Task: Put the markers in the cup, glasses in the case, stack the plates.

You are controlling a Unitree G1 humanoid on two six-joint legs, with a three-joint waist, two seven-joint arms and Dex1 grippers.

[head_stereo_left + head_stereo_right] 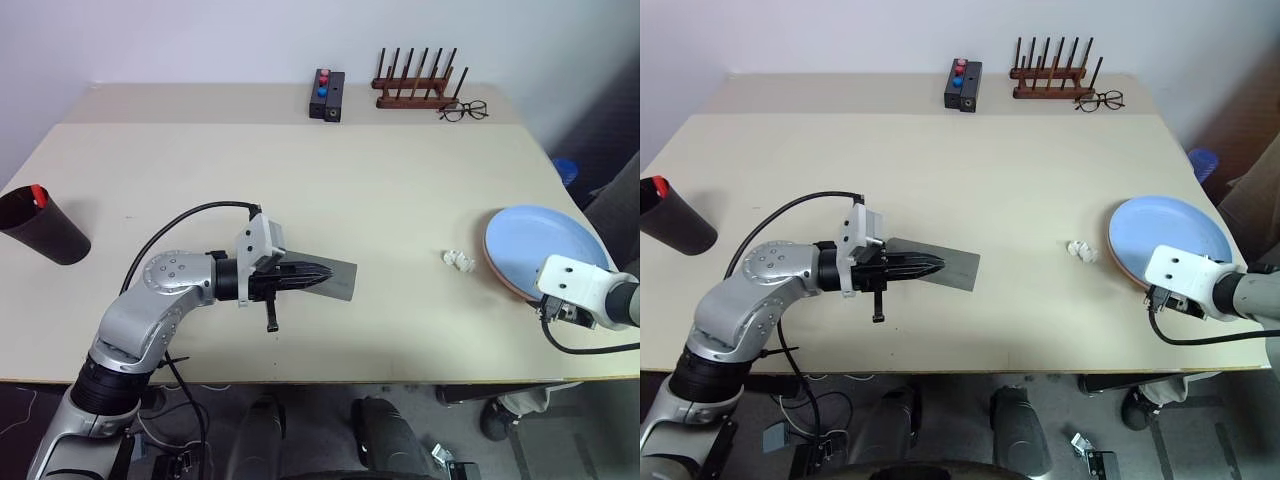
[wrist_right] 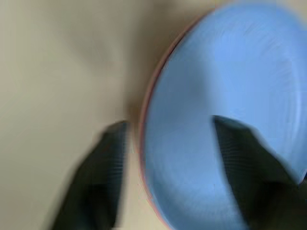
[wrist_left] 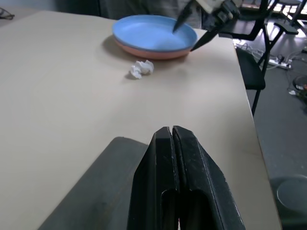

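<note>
Stacking: blue plate [image 1: 545, 245] lies on pink plate [image 3: 144, 50], right near edge.
Case: grey case [image 1: 335, 278] lies closed, long axis left-right, near centre.
Left gripper [image 1: 318, 274]: fingers pressed together, empty, over case.
Right gripper [image 2: 168, 158]: fingers spread, straddling plate rim.
Cup [image 1: 40, 228]: far left, partly cropped, red-capped marker [image 1: 38, 195] inside.

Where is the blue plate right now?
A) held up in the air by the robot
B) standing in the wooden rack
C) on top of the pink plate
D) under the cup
C: the blue plate lies on the pink plate, whose rim peeks out underneath, near the table's edge.
</note>
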